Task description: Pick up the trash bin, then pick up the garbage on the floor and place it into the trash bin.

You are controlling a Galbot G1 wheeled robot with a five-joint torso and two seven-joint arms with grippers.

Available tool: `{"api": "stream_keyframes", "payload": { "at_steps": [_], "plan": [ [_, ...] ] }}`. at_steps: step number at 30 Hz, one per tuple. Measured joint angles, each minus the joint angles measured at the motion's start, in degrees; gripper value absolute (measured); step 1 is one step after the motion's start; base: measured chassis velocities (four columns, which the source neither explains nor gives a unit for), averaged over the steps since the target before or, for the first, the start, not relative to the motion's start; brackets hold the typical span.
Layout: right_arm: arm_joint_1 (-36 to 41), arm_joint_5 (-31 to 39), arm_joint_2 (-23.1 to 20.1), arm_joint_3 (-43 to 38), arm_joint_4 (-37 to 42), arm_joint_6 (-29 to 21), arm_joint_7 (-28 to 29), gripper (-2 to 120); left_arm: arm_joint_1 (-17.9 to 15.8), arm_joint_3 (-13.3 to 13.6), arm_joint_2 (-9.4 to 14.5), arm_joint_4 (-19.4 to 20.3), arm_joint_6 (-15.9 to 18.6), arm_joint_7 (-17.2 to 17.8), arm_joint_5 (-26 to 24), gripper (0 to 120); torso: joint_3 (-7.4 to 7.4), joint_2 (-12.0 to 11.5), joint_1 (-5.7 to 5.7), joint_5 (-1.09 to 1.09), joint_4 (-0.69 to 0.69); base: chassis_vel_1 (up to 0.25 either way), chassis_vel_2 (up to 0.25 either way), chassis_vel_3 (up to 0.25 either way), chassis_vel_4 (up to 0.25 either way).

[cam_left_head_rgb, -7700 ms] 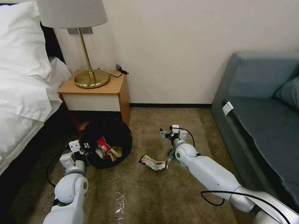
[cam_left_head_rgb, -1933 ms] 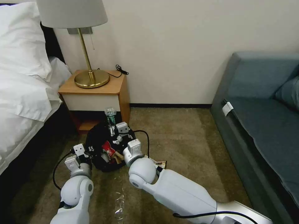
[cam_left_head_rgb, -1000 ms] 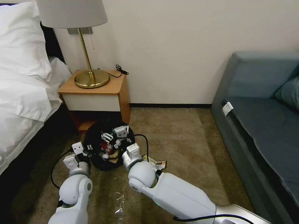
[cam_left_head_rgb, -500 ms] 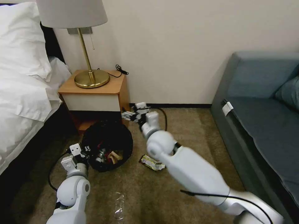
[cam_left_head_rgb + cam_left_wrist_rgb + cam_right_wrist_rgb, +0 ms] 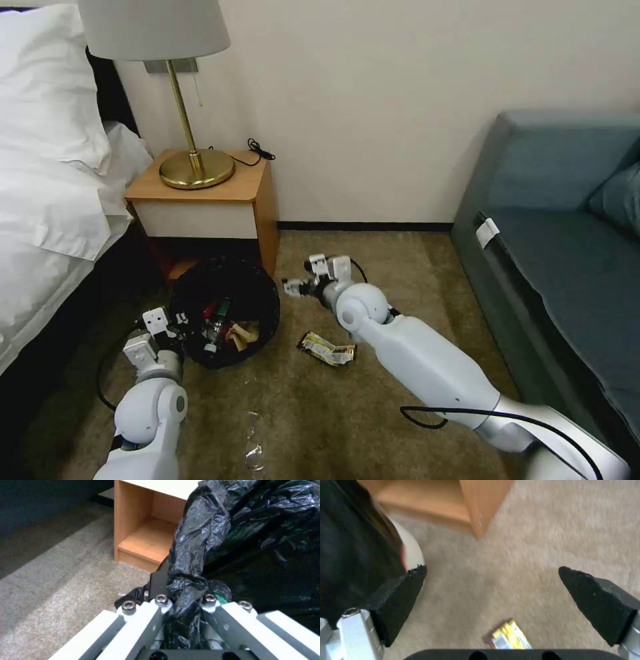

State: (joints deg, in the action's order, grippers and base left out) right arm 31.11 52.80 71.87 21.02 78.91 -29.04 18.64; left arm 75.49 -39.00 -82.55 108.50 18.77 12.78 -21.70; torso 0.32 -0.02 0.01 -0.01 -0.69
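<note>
On the olive-brown carpet floor (image 5: 373, 413), between a bed and a grey sofa, the trash bin (image 5: 227, 310) stands in front of a wooden nightstand (image 5: 207, 200), with a green-labelled bottle (image 5: 215, 320) and wrappers inside. The left gripper (image 5: 182, 597) is closed on the black bag at the bin's rim. A dark-and-gold wrapper (image 5: 325, 349) lies on the floor just right of the bin. The right gripper (image 5: 297, 287) hangs above the carpet beside the bin, its fingers wide apart and holding nothing.

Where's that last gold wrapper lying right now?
In the head view, the gold wrapper lies on the floor, between the trash bin and the right arm.
</note>
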Motion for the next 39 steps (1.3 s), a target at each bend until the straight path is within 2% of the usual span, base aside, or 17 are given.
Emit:
{"api": "stream_keyframes", "payload": {
  "at_steps": [12,26,39],
  "plan": [
    [2.20,-4.53,-3.06,4.46,-5.59,1.58,-6.35,100,0.23,0.53,-0.75,0.05,-0.06,0.06,0.76,2,0.00,0.00,0.00,0.00,-0.01,0.000,0.000,0.000,0.000],
    [3.62,-10.30,-1.08,6.08,-16.14,7.75,-10.35,100,0.23,0.68,-1.42,-0.26,-0.25,0.07,1.12,2,0.00,0.00,0.00,-0.01,0.00,0.000,0.000,0.000,0.000],
    [5.01,-13.19,-0.37,5.84,-18.56,10.15,-11.47,100,0.07,0.65,-1.55,-0.55,-0.36,0.01,1.15,2,0.00,0.00,0.00,0.00,0.00,0.000,0.000,0.000,0.000]
  ]
}}
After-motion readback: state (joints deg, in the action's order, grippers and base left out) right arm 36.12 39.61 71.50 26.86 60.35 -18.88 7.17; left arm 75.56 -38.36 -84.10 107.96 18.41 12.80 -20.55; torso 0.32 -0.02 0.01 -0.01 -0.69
